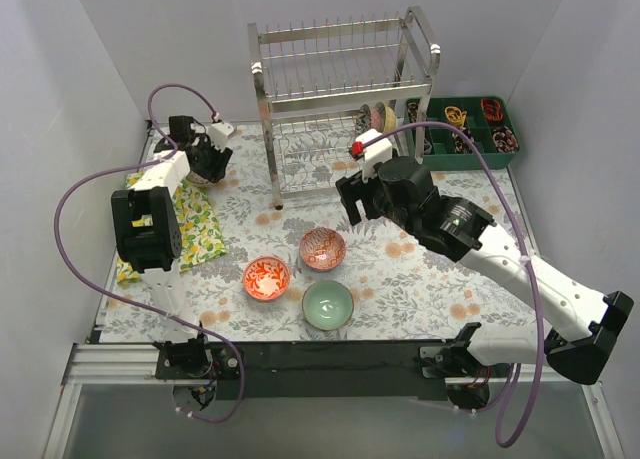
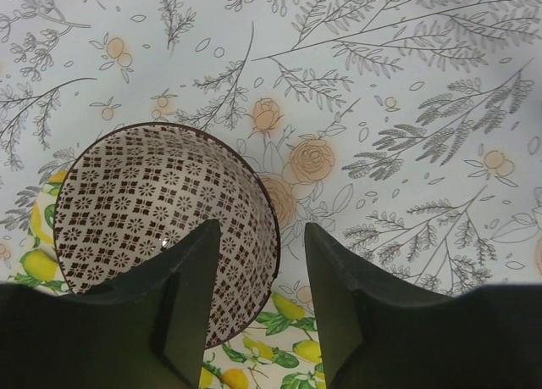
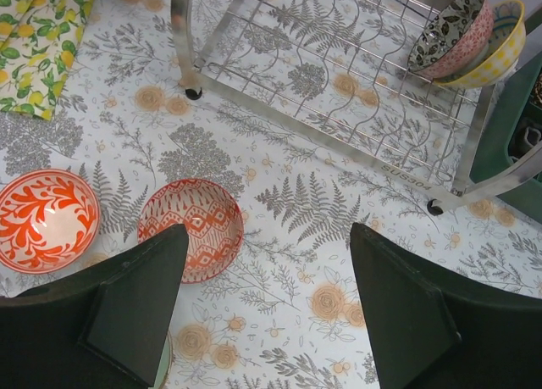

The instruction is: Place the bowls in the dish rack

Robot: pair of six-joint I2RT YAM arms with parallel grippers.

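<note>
White, dark-brown-patterned ceramic bowl (image 2: 161, 228): stiff, light, slippery glaze, breakable (my judgement). Left gripper (image 2: 262, 236) jaws apart astride rim; pinch wall there. Right gripper (image 3: 269, 241) spread, empty.

Orange-red bowl (image 1: 267, 278), pink-red bowl (image 1: 322, 248) and pale green bowl (image 1: 328, 305) sat clustered on the floral tablecloth (image 1: 430, 279), in front of the dish rack (image 1: 345, 89); left gripper (image 1: 206, 165) was low at the far end of the lemon cloth (image 1: 195, 229); right gripper (image 1: 352, 207) hovered by the rack's front.

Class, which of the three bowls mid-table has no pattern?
The pale green bowl, the frontmost one; the orange bowl and red bowl are patterned.
</note>
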